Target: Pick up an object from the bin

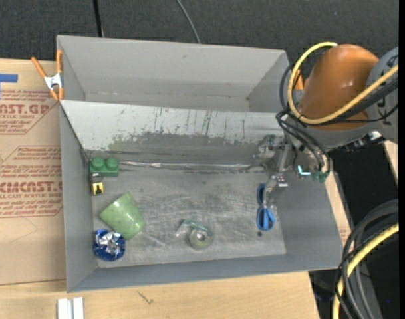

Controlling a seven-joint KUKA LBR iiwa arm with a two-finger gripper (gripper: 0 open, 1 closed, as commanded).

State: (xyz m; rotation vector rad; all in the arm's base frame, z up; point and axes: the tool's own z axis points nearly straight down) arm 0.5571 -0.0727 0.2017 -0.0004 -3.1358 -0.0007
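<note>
Gripper (pixel 276 183) at slim blue piece (pixel 265 216), scuffed metal bin (pixel 209 195)

The light is even and fairly bright, falling from above. The bin's (pixel 169 72) far wall is the palest surface, while its left inner wall sits in duller shade. A thin streak of sheen runs along the far edge of the scuffed floor. Shadows are soft and short: the green cup (pixel 122 216) throws only a faint one. The crinkled blue-and-silver ball (pixel 109 244) gives off small glints, and the orange cover (pixel 338 78) carries a broad, soft highlight. The dark carpet (pixel 222 5) beyond stays dim.
</note>
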